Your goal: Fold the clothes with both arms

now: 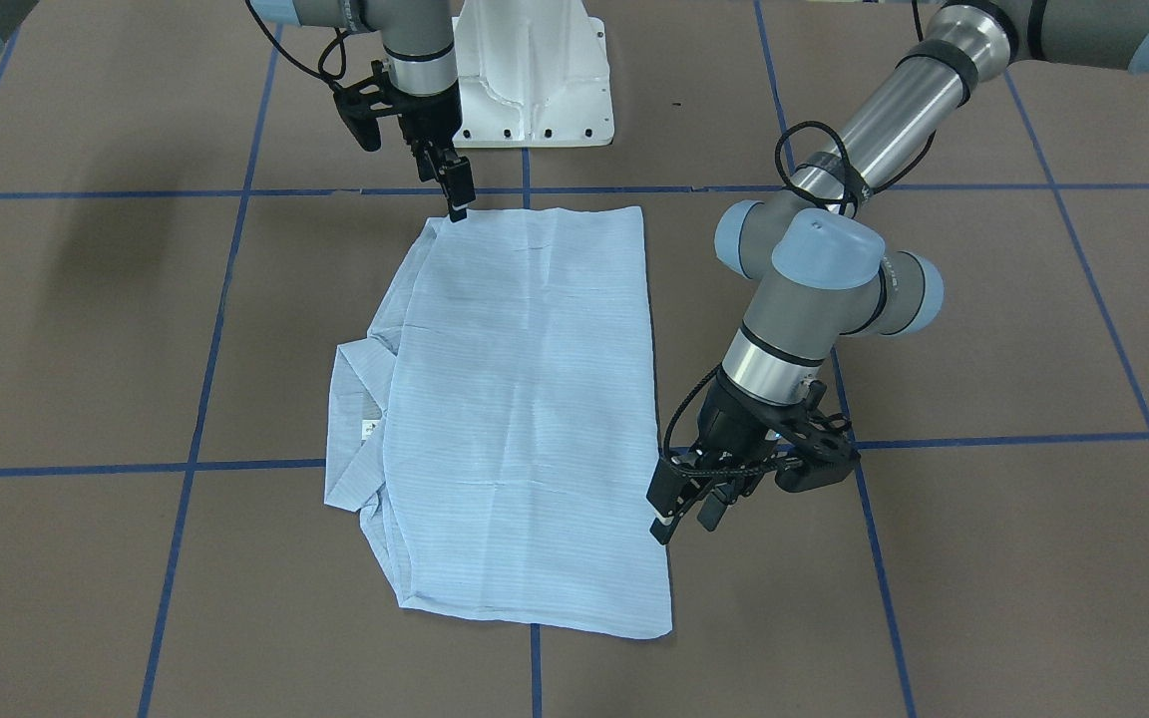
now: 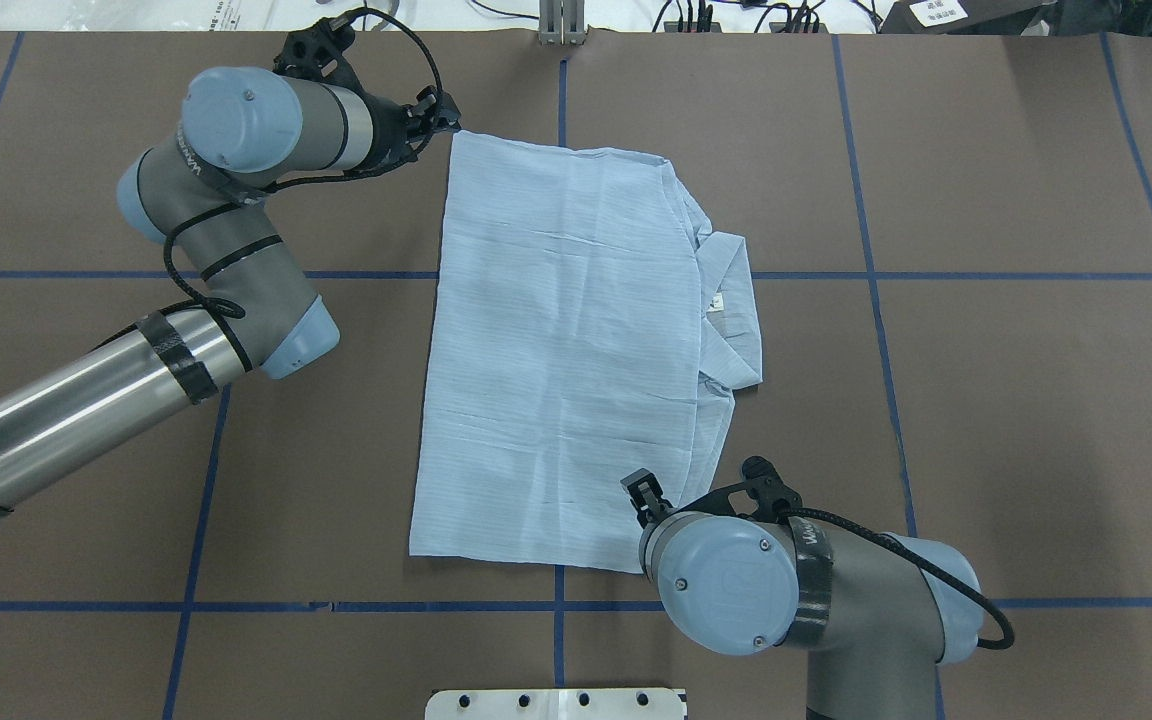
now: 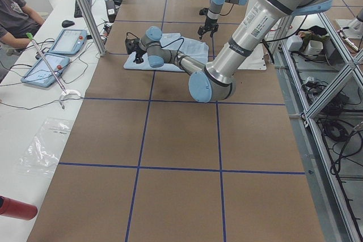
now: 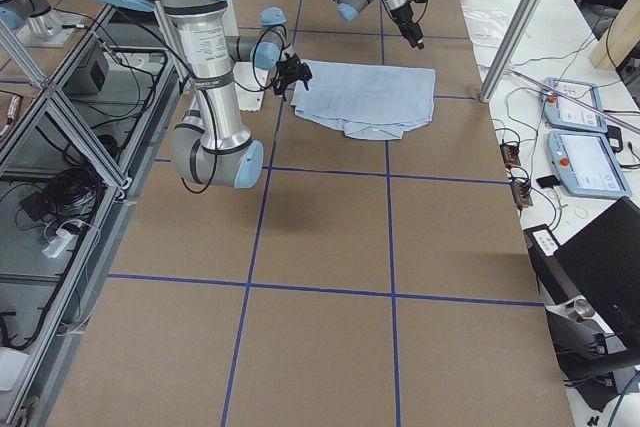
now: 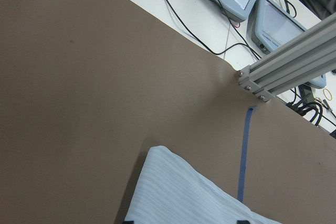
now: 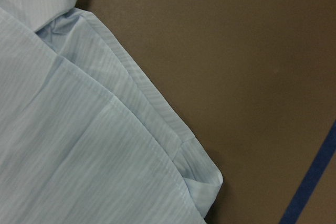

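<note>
The pale blue striped shirt (image 1: 525,399) (image 2: 566,350) lies flat on the brown table, folded into a tall rectangle. Its collar (image 2: 731,310) and small white neck label (image 1: 371,429) stick out on my right side. My left gripper (image 1: 684,521) (image 2: 433,112) hovers open by the shirt's far left corner, holding nothing. That corner (image 5: 178,192) shows in the left wrist view. My right gripper (image 1: 456,204) (image 2: 639,495) hangs over the near right corner, open and holding nothing. The right wrist view shows the layered hem corner (image 6: 202,182).
The white pedestal base (image 1: 535,80) stands just behind the shirt's near edge. Blue tape lines (image 1: 235,469) grid the table. Beyond the far edge are an aluminium post (image 5: 283,72), tablets (image 3: 57,49) and a seated person (image 3: 14,15).
</note>
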